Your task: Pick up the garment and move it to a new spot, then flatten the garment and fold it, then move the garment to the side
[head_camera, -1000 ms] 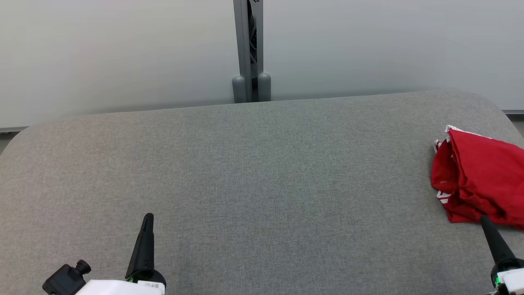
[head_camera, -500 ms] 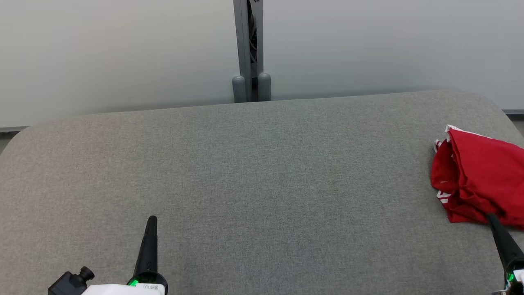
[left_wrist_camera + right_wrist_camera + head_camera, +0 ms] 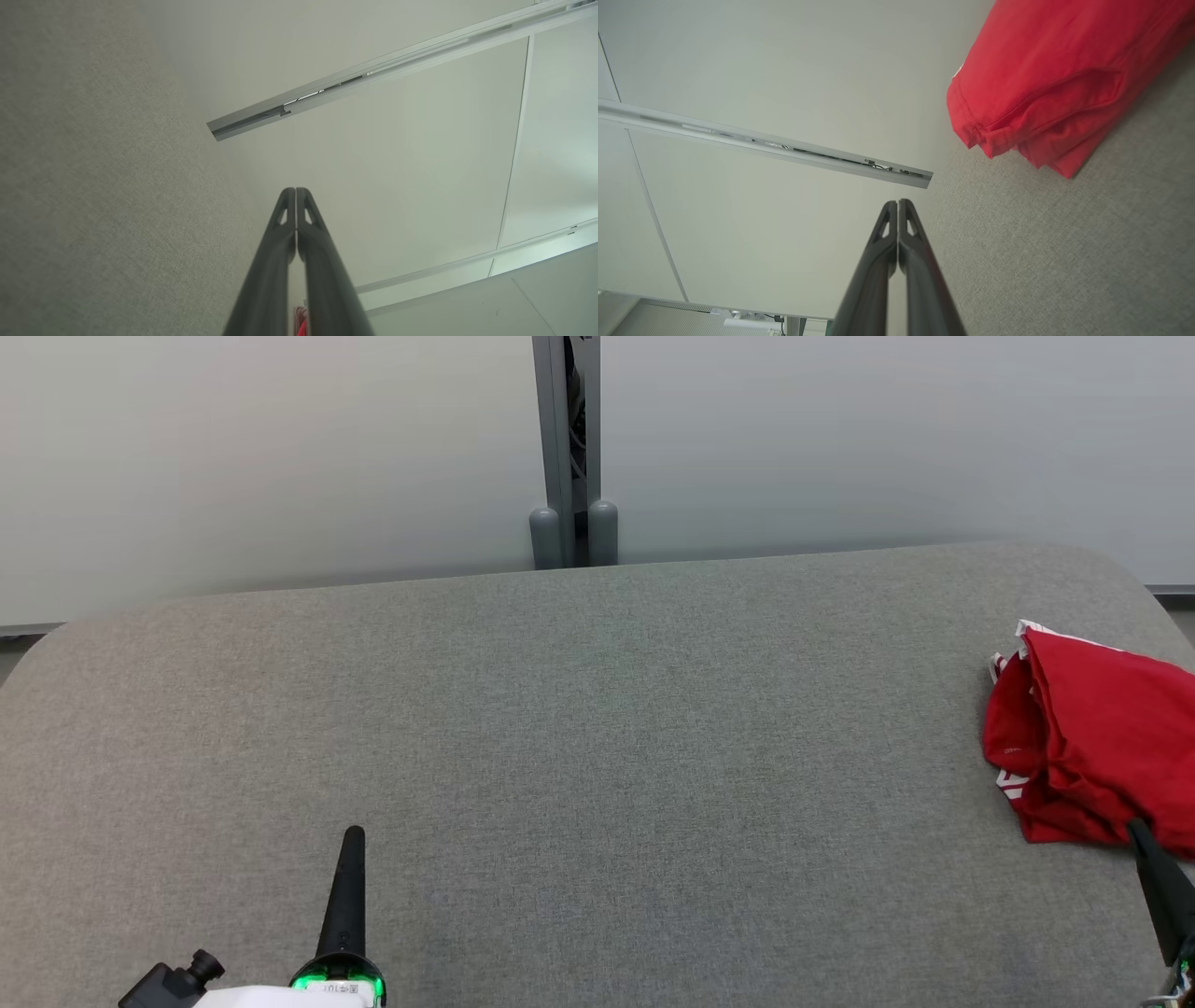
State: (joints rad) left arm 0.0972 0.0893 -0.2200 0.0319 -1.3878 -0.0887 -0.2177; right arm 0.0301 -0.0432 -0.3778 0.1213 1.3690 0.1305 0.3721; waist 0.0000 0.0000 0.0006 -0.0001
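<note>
Near the closed right pincer (image 3: pixel 897 202), garment (image 3: pixel 1041 70) hems in wrist close-up; left pincer (image 3: pixel 295 189) closed too.

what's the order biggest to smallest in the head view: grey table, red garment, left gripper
1. grey table
2. red garment, partly cut off by the frame edge
3. left gripper, slim though nearer the camera

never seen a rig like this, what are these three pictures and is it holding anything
It is a two-armed robot. The wide picture comes from a camera on its head, looking down at a grey padded surface. The other two come from cameras on its wrists, each looking along that arm's jaws. The left gripper and right gripper both have their jaws shut and hold nothing. A bunched red garment lies at the surface's right end, near the right gripper.
</note>
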